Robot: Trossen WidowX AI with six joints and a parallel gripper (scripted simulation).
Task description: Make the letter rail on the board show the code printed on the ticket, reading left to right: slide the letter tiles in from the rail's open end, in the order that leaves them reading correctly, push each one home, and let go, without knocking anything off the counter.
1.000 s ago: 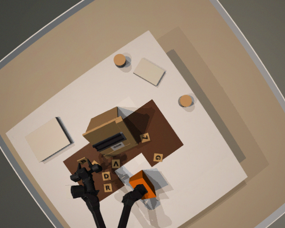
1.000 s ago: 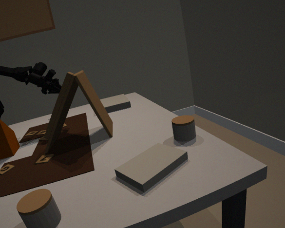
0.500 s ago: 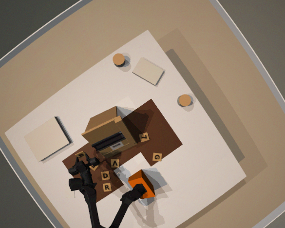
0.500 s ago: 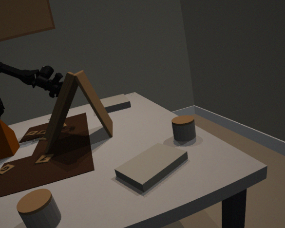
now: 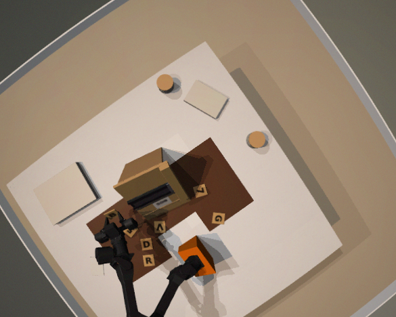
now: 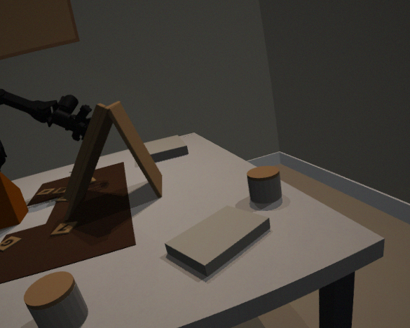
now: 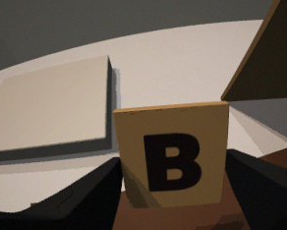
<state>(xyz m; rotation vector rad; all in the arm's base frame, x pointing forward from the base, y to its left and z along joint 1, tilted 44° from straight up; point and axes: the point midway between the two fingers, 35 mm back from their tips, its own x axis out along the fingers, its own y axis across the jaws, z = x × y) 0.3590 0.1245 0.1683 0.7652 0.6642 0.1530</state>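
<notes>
The black parallel-jaw gripper (image 5: 114,219) (image 7: 173,161) pinches the square wooden letter B tile (image 5: 111,214) (image 7: 171,157) by its side edges, upright, above the dark brown rectangular mat (image 5: 136,271) (image 6: 109,212) (image 7: 179,216). The black slotted letter rail (image 5: 149,196) on the tan wooden A-frame board (image 5: 146,180) (image 6: 88,155) is to one side, apart from the tile. Possible faults: a tilted or offset approach may jam the tile at the rail mouth; excess force may shift the board; early release may drop the tile; inserting out of sequence may spoil the code, which is illegible here.

Plain room, kind unclear, white counter (image 5: 129,136) (image 6: 324,247), lidded canisters (image 5: 165,82) (image 6: 264,186), wall board (image 6: 28,28)
</notes>
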